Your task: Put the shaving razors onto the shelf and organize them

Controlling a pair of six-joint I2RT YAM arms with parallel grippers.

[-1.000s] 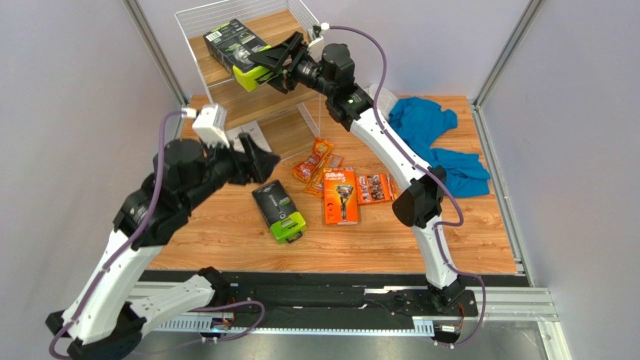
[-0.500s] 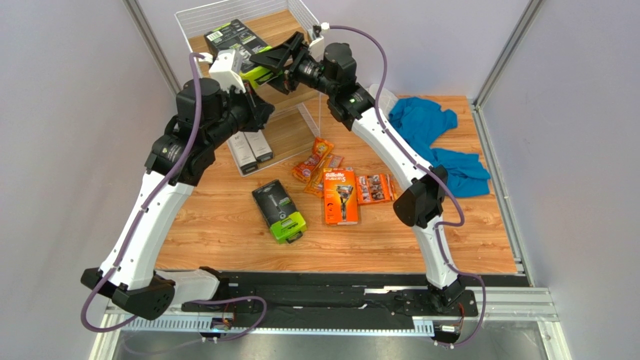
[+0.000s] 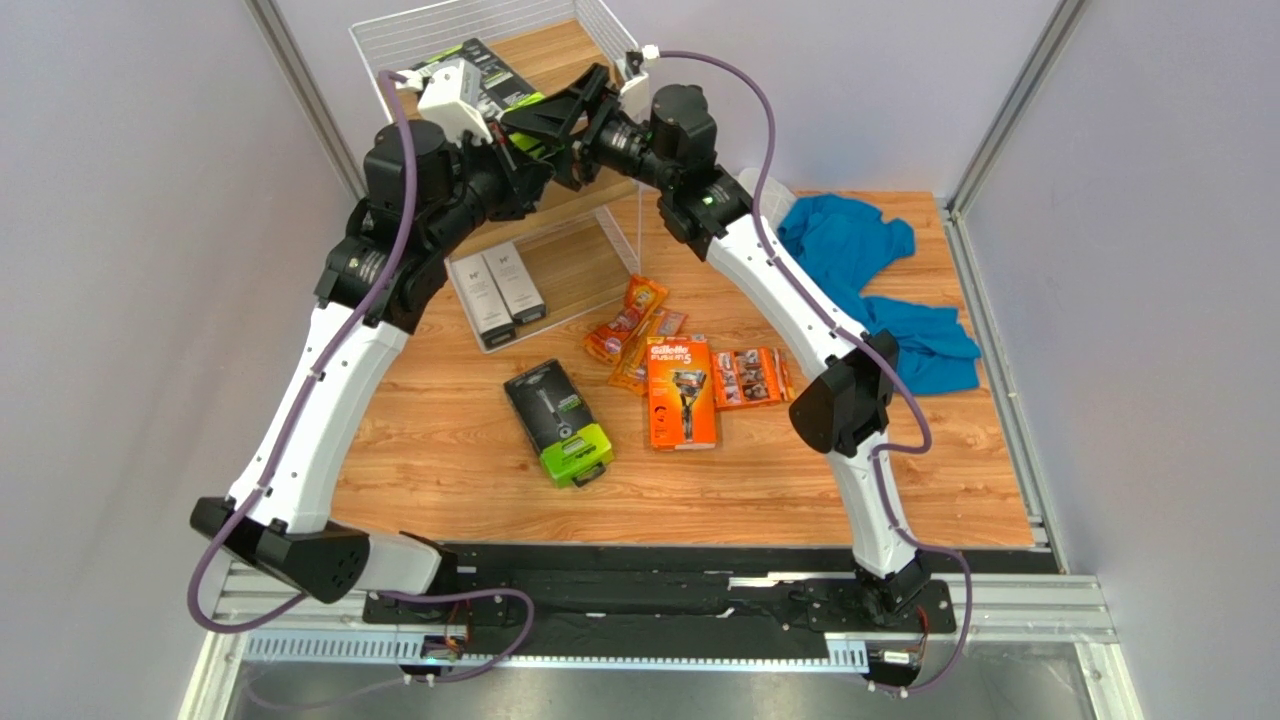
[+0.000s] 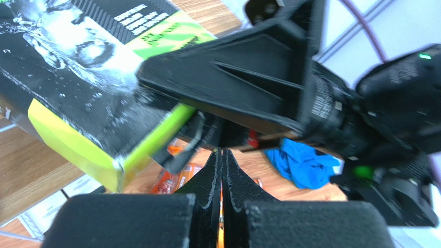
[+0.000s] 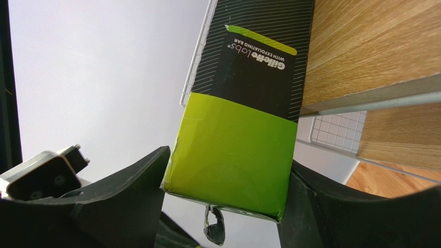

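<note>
On the counter point(image 3: 451, 465) nearest us, one black pack point(image 3: 559, 425), the orange boxes point(image 3: 681, 390) and the small orange packs point(image 3: 628, 323) are not yet shelved. Farther back, our right tool point(image 5: 230, 175) has the second black pack point(image 5: 259, 57) between its jaws at the shelf's point(image 3: 559, 45) top tier. Our left tool point(image 4: 222, 170) is pressed together, empty.

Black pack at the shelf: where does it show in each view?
Top external: black pack top centre-left, partly hidden, at the shelf's top tier.
Left wrist: upper left, lime end lowest.
Right wrist: centre, lime end between the jaws.
Shared landmark: the shelf's wood tier.
</note>
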